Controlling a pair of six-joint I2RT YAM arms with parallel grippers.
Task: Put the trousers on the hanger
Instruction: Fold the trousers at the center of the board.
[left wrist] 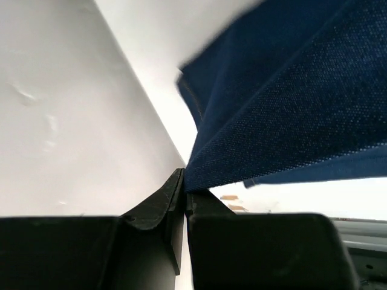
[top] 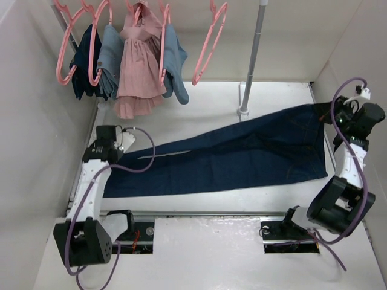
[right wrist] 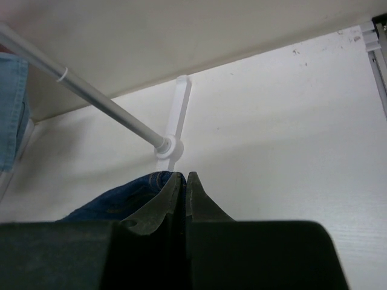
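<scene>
The dark navy trousers are stretched out over the table, their far edge held up off it by both grippers, legs to the left, waist to the right. My left gripper is shut on the leg end; in the left wrist view the denim hangs from the closed jaws. My right gripper is shut on the waist corner; in the right wrist view the denim sits between the closed jaws. Several pink hangers hang on the rail at the back; an empty one hangs at the right of the row.
On the rail hang a dark garment, lighter blue denim garments and a pink dress. A white rack pole stands on its foot behind the trousers, also in the right wrist view. White walls enclose the table.
</scene>
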